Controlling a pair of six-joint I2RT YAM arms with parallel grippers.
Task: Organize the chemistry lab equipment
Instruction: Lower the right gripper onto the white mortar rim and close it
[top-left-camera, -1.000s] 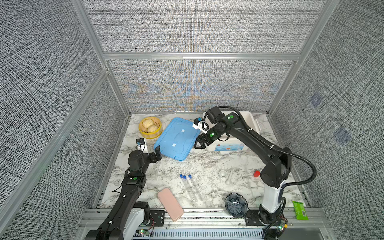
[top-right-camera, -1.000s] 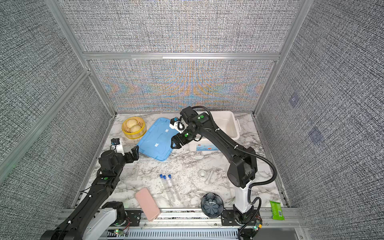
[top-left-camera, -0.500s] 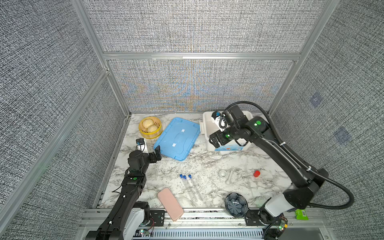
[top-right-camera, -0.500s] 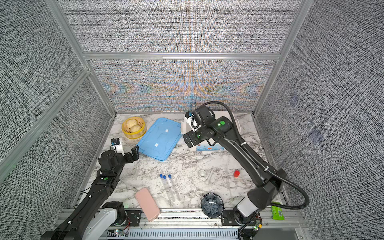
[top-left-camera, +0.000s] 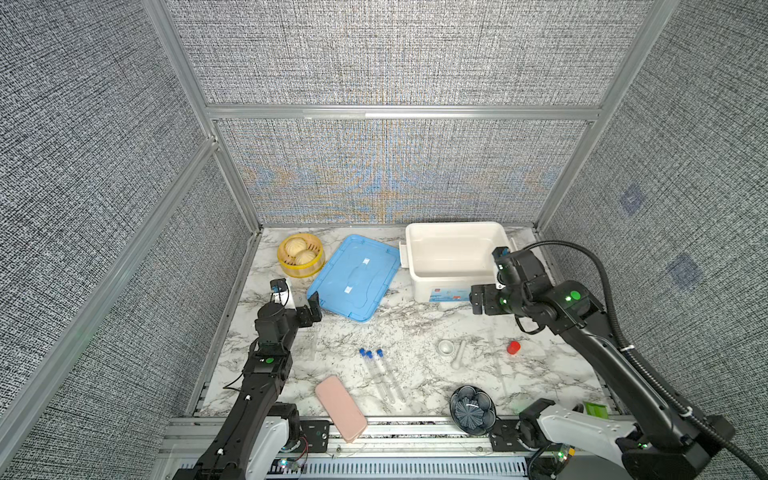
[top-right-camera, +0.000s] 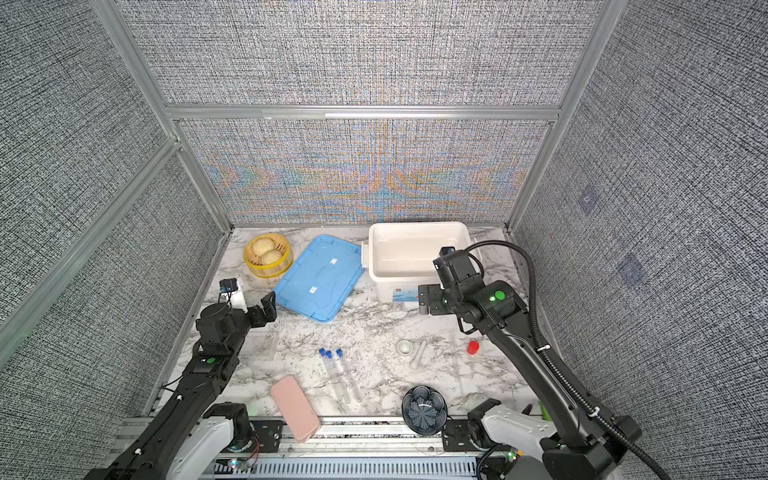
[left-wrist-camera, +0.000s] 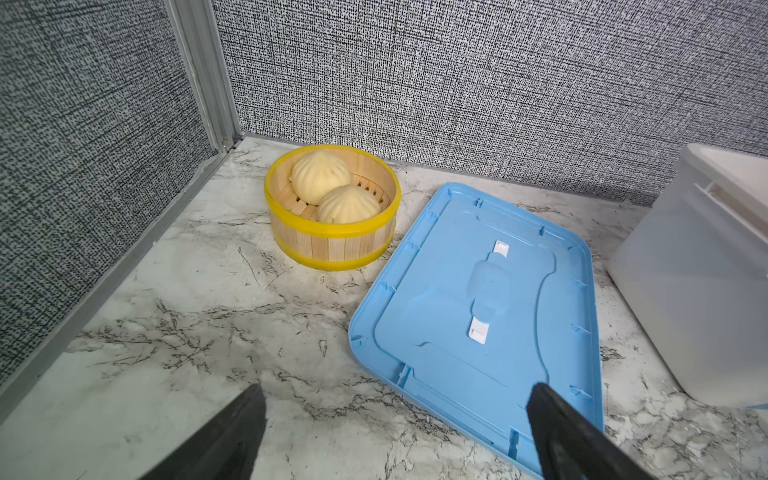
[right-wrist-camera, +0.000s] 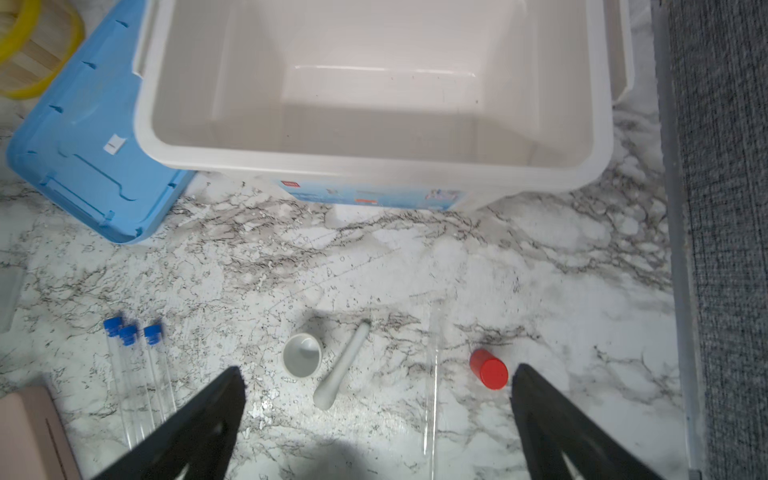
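Note:
Three clear tubes with blue caps (top-left-camera: 380, 372) (right-wrist-camera: 137, 374) lie side by side at the front middle of the marble table. To their right a small white mortar (top-left-camera: 445, 347) (right-wrist-camera: 302, 355) sits beside its pestle (top-left-camera: 458, 357) (right-wrist-camera: 343, 365). A clear plastic rack (top-right-camera: 264, 345) lies by the left arm. My right gripper (top-left-camera: 478, 301) (right-wrist-camera: 378, 369) hangs open and empty above the table, in front of the white bin, with mortar and pestle below it. My left gripper (top-right-camera: 259, 307) (left-wrist-camera: 399, 388) is open and empty at the blue lid's near corner.
An open white bin (top-left-camera: 449, 286) stands at the back right, its blue lid (top-left-camera: 353, 278) flat beside it. A yellow steamer basket (top-left-camera: 300, 257) sits back left. A red-capped piece (top-left-camera: 513, 347), a thin glass rod (right-wrist-camera: 432, 395), a pink case (top-left-camera: 340, 407) and a dark dish (top-left-camera: 472, 409) lie in front.
My right arm has swung from over the blue lid's edge to the right, past the bin's front, with its jaws open. The left arm has stayed still.

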